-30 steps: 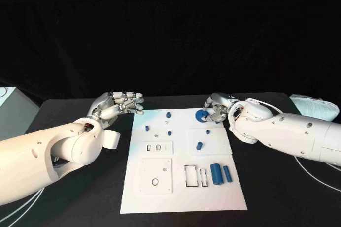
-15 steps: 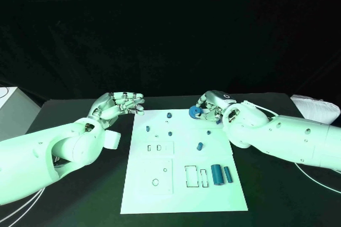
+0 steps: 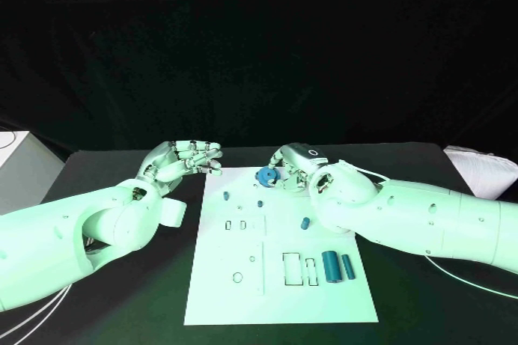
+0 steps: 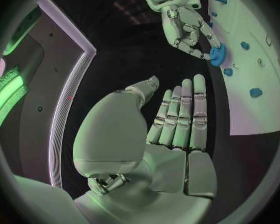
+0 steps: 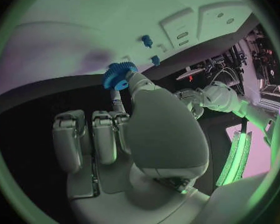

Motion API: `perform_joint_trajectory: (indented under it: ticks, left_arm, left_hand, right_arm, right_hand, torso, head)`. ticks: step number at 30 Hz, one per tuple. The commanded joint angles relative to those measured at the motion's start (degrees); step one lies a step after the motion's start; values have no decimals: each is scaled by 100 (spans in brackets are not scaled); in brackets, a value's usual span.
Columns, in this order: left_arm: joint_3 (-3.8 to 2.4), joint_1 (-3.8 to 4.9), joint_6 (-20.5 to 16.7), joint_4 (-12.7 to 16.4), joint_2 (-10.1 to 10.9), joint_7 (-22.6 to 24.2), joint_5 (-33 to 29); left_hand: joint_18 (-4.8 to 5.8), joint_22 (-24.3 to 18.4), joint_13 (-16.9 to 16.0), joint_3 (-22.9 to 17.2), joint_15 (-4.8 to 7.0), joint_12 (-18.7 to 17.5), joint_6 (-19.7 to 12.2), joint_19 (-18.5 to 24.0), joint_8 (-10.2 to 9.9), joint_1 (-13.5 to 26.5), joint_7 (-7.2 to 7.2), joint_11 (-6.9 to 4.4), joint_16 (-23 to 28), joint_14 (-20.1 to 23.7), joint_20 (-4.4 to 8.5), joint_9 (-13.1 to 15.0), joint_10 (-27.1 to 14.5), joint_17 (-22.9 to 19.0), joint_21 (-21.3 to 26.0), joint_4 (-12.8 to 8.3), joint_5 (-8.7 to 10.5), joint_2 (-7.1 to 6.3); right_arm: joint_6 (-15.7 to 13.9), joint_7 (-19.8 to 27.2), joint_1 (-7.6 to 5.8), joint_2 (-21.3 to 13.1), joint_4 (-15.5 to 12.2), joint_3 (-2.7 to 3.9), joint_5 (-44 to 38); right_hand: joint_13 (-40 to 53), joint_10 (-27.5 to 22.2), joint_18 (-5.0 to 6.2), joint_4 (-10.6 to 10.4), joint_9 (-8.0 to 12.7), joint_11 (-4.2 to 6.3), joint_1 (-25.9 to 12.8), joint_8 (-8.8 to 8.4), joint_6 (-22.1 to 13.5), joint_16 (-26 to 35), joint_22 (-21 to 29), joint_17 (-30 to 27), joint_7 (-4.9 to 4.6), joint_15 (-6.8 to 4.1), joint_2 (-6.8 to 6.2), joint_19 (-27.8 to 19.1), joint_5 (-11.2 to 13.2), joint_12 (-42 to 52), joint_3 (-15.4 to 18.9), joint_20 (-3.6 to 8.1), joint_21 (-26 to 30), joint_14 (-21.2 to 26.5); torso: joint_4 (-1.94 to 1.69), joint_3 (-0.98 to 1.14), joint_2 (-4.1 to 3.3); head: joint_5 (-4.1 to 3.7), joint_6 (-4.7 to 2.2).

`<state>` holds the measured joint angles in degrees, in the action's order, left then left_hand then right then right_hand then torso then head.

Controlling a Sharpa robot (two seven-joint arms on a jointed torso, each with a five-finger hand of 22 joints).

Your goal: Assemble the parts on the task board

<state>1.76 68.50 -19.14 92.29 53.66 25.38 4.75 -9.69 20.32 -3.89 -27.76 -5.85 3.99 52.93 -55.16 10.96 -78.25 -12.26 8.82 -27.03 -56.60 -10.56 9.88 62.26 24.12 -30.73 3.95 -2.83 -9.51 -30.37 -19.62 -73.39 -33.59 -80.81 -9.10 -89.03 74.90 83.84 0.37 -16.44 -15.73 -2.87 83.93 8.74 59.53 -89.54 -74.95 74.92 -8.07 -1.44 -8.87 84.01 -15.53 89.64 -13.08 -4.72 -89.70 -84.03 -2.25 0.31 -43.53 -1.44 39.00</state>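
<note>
You can't see where the blue gear point(image 3: 266, 176) meets the task board point(image 3: 276, 285), because the right robot hand point(image 3: 293, 167) covers it. The board's small holes are too tiny to read.

Matt white task board point(image 3: 216, 285), smooth blue plastic-looking gear point(image 3: 266, 176), matt black table point(image 3: 432, 300)

smooth white arm shells dotted with small screws, silver jointed left hand point(image 3: 186, 157) and right hand point(image 3: 293, 165), thin white cables.
</note>
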Motion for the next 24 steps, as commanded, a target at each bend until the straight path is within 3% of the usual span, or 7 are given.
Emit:
perform_joint_trajectory:
  ticks: [1, 11, 24]
  left_arm:
    - [-5, 6, 96, 14, -16, 29, 14]
    - [-5, 6, 97, 4, -30, 28, 15]
    - [-5, 6, 101, -4, -47, 28, 15]
  left_hand:
    - [-13, 6, 7, -25, 6, -19, 28, 24, -32, 3, -5, 22, -24, 45, 0, -8, 6, 9, -28, 0, -1, 49]
    - [-14, 27, 7, -36, 5, -19, 30, 43, -32, -1, -3, 21, -31, 53, -1, -8, 7, 12, -53, -11, -1, 49]
    - [-14, 27, 7, -36, 5, -19, 30, 43, -32, -1, -3, 21, -31, 53, -1, -8, 7, 12, -53, -11, -1, 49]
  right_arm:
    - [32, 0, 31, 92, 59, -5, -177]
    - [155, 13, 99, 295, 179, -22, -162]
    - [212, 33, 167, 499, 429, -32, -136]
  right_hand:
    - [1510, 616, -36, 3, -58, 42, 4, 117, 157, -17, -1501, 1408, 112, -31, -57, 597, -6, 36, -41, 33, -26, -574]
    - [1510, 616, -37, 4, -57, 42, 0, 115, 152, -16, -1504, 1407, 111, -30, -63, 599, -4, 36, -52, 33, -29, -574]
    - [1510, 616, -36, 2, -50, 35, -43, 106, 126, -15, -1500, 1404, 100, -23, -101, 596, 20, 36, -95, 30, -25, -573]
  torso:
    - [-6, 1, -5]
    - [13, 10, -8]
    - [-2, 13, -6]
  head:
    - [11, 11]
    - [38, 36]
    - [34, 67]
